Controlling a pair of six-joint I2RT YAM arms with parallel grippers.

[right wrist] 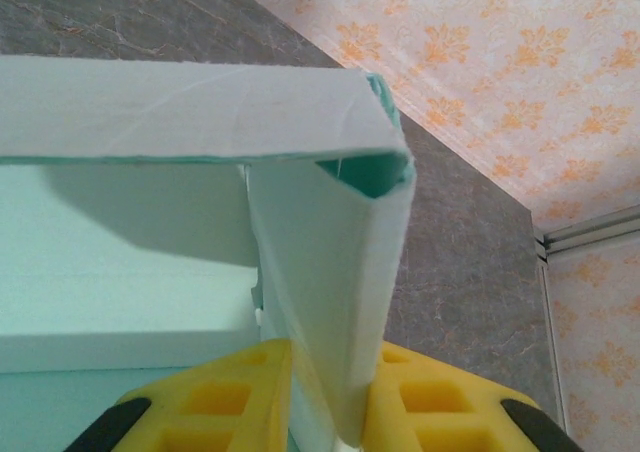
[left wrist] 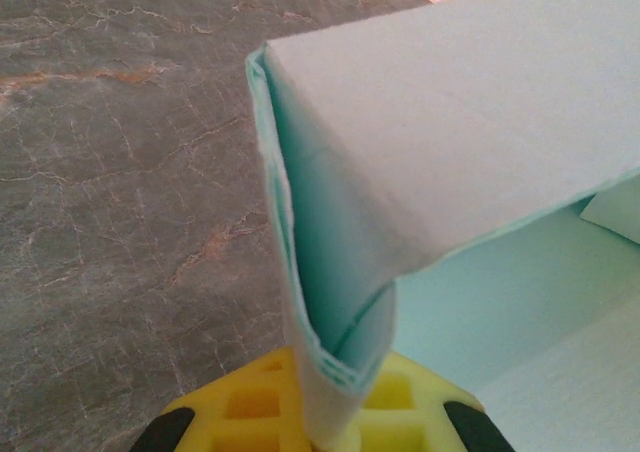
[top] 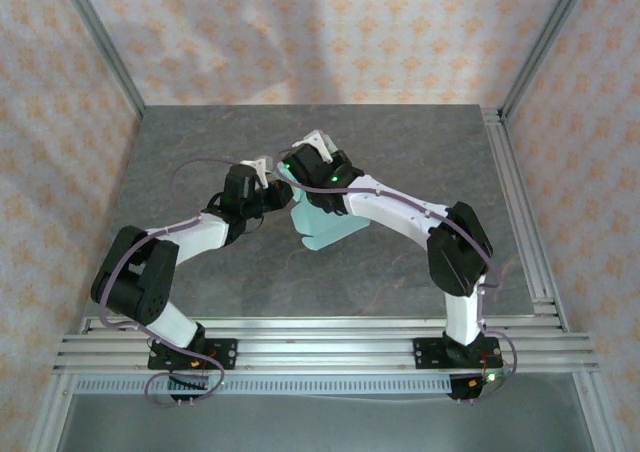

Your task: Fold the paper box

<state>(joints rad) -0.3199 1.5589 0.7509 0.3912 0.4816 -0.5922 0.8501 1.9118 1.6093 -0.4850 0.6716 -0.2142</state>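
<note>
— Where do we grip it?
— The fingers (left wrist: 250, 407) of our left gripper (left wrist: 330, 427) are closed tight on a folded wall of the paper box (top: 325, 222). Our right gripper (right wrist: 325, 412) stands part open around another upright fold.
— And the box?
— We hold it with the left gripper only, over the middle of the grey table (top: 420, 152).

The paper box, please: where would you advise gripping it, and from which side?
On the paper box, probably the folded-up doubled wall, pinched across its thin layers from its end. It sticks out as a narrow fin, so pads fit on either face; the left gripper clamps such a wall.
</note>
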